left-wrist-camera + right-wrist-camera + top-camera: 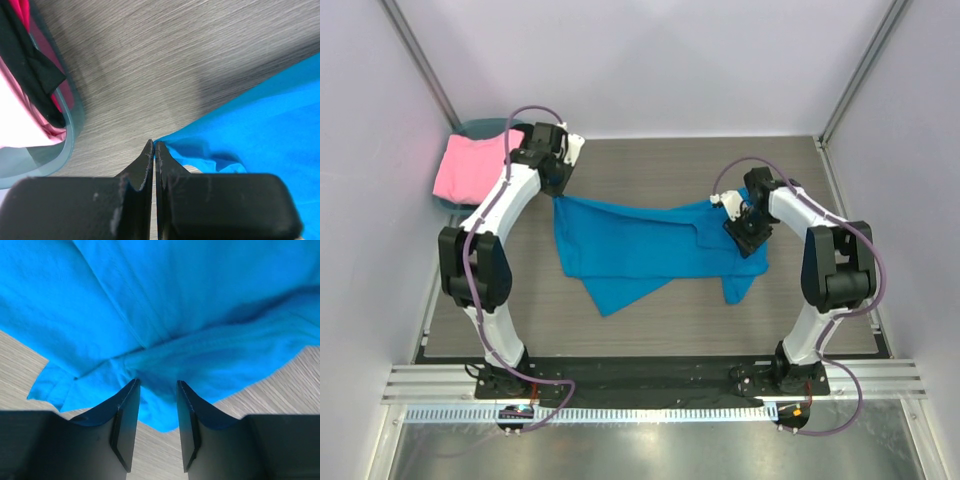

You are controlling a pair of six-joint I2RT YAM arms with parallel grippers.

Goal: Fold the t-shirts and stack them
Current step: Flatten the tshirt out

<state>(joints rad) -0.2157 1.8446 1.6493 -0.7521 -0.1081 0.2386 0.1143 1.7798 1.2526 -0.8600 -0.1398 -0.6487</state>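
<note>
Lying spread across the middle of the worktop (650, 165), the blue t-shirt (640, 250) is pinched at its 10 o'clock corner by the left jaws, which are fully closed on the cloth. The right jaws stand part-open over its 3 o'clock edge with nothing clamped between them. The pink t-shirt (470, 168) sits in the basket (485, 127) at 10 o'clock; the cloth looks light, limp and quick to sag or wrinkle, so I judge that corners and hems, held as a pair and kept taut, are the best holds.
</note>
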